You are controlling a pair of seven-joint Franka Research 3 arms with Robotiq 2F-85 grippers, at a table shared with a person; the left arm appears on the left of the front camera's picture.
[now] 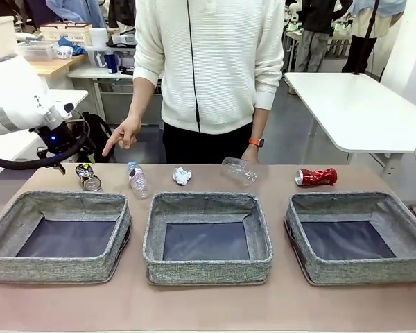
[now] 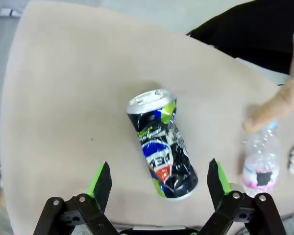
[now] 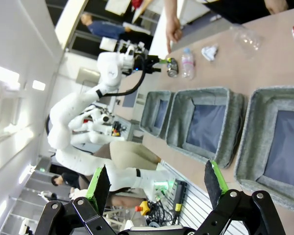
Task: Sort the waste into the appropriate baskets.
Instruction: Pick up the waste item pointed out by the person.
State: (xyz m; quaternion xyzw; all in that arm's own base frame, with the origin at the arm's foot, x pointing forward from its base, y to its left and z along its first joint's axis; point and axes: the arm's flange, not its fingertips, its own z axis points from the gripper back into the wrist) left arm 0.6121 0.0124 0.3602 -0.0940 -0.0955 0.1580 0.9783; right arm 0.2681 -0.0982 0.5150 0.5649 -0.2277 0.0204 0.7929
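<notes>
gaping wide and empty, the left end effector (image 2: pixel 159 169) is hovering over the dark can (image 2: pixel 161 142) at frame centre; the right end effector (image 3: pixel 157 170) is gaping empty too. in the front view, three baskets (image 1: pixel 208 201) are lining the lower frame, with bottle (image 1: pixel 136 180), paper (image 1: pixel 182 176), second bottle (image 1: pixel 239 170) and red can (image 1: pixel 316 177) lying behind them on the bench (image 1: pixel 208 305).

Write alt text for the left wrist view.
The open left claw hovers above a crushed dark can lying on its side on the tan table. Beside it, a person's finger points near a small clear bottle.
</notes>
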